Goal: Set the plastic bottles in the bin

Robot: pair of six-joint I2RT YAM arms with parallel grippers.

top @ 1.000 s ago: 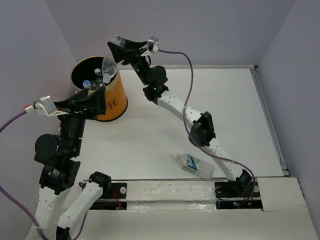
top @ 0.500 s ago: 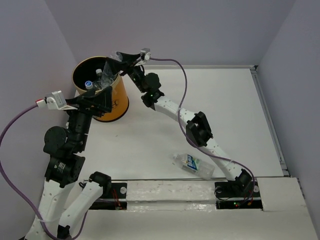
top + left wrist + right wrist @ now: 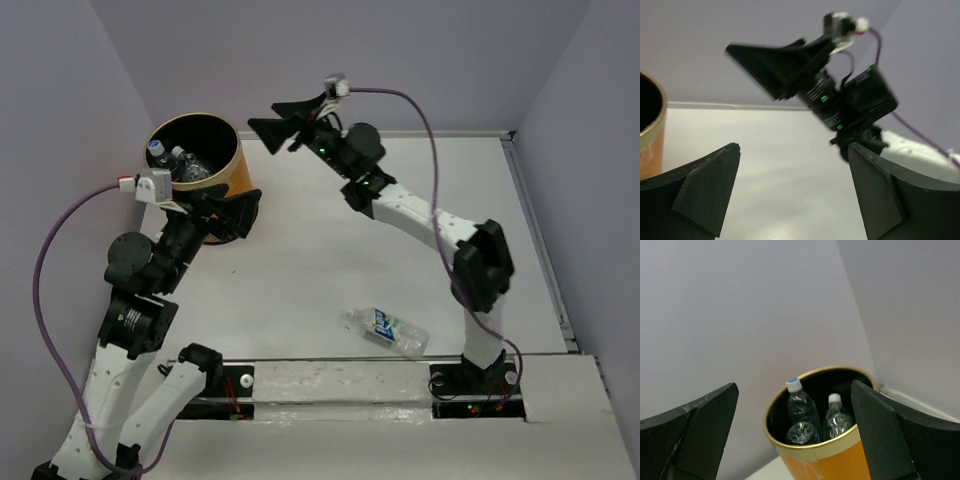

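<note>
The orange bin (image 3: 232,168) stands at the table's far left, with clear plastic bottles (image 3: 173,160) upright inside it. In the right wrist view a blue-capped bottle (image 3: 800,404) and a white-capped one (image 3: 838,415) stand in the bin (image 3: 832,457). One more bottle with a blue-green label (image 3: 388,332) lies on the table near the front. My right gripper (image 3: 262,135) hovers open and empty just right of the bin, pointing at it (image 3: 794,387). Open and empty too, my left gripper (image 3: 250,215) hangs by the bin's near side (image 3: 794,150), facing the right gripper (image 3: 777,65).
Lilac walls close off the back and both sides. A raised strip (image 3: 540,240) runs along the table's near edge. The bin's rim (image 3: 651,127) shows at the left edge of the left wrist view.
My right gripper carried a bottle over the bin, opened and let it drop in, then drew back to the right. My left gripper swung right, past the bin's front.
</note>
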